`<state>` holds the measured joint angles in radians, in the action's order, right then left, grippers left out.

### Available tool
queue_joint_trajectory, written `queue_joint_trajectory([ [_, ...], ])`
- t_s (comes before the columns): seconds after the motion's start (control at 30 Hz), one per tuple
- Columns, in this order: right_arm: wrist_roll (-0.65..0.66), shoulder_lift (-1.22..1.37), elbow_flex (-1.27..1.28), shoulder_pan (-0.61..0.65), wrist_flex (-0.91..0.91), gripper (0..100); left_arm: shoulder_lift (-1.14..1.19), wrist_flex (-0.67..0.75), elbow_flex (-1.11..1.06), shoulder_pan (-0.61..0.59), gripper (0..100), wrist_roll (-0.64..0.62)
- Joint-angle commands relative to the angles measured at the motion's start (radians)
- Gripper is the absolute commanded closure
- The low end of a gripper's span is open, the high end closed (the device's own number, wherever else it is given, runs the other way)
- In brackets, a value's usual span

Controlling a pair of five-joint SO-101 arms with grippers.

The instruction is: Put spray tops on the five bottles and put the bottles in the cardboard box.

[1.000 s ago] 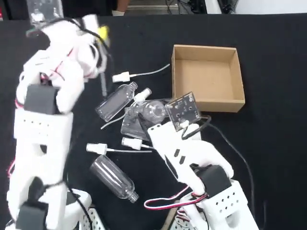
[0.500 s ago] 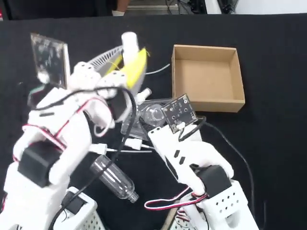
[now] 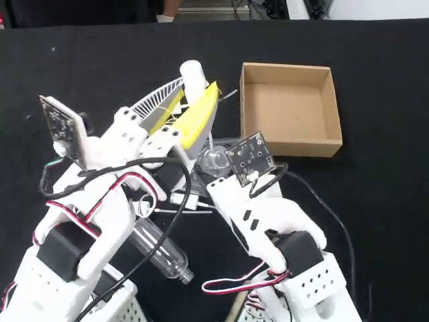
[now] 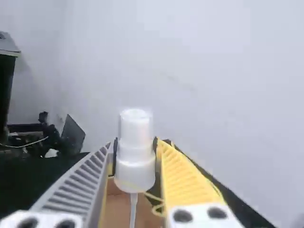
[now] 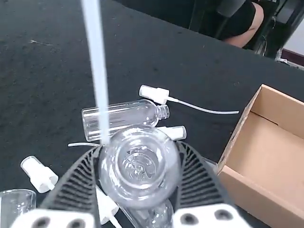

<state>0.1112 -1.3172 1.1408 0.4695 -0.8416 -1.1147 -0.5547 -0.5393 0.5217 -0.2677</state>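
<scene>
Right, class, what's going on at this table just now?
The left gripper holds a spray top raised above the table. Its tube hangs down to the rim of a clear bottle, which the right gripper holds with its mouth up. More bottles and several loose spray tops lie on the table. The cardboard box holds no bottles yet.

White spray top (image 4: 135, 149), clear bottle (image 5: 138, 166), brown cardboard box (image 3: 288, 107), black table (image 3: 375, 201).
</scene>
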Motion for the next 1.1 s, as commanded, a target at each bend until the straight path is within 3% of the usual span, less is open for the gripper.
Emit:
queue_joint_trajectory([
  [0.0,0.006,-0.007,-0.018,0.012,0.014,98.8,-0.021,0.048,0.012,0.015,97,-0.075],
  [0.53,0.006,-0.016,-0.018,0.011,0.008,98.8,0.133,0.104,-0.018,0.007,97,-0.074],
  [1.07,0.005,-0.008,-0.019,0.011,0.014,98.8,0.058,0.097,-0.163,0.005,97,0.000],
])
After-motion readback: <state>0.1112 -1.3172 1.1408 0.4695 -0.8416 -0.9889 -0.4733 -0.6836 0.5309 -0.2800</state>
